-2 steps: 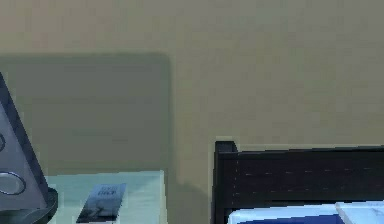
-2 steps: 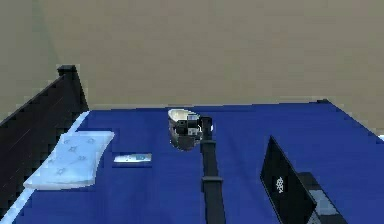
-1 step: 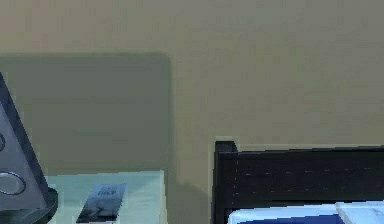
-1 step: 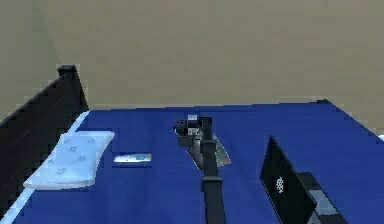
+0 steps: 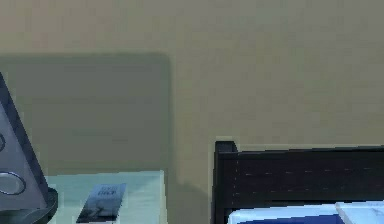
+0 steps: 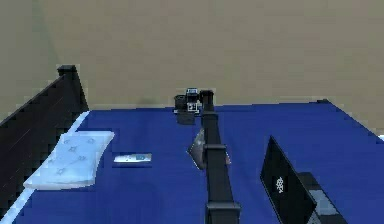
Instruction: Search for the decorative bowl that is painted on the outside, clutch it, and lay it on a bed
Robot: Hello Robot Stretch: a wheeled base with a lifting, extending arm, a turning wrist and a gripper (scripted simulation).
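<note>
The bowl is judged rigid, light, breakable and slick outside, and is best gripped at the rim. In the arm side view a laptop (image 6: pixel 288 185) is seen lower right, a pillow (image 6: pixel 70 160) left on the blue bed (image 6: pixel 300 130), and the gripper (image 6: pixel 183 104) upper centre. Its finger state cannot be told, nor whether the bowl is held there. A nightstand (image 5: pixel 145 195) beside the headboard (image 5: pixel 300 175) is added by the forward view.
</note>
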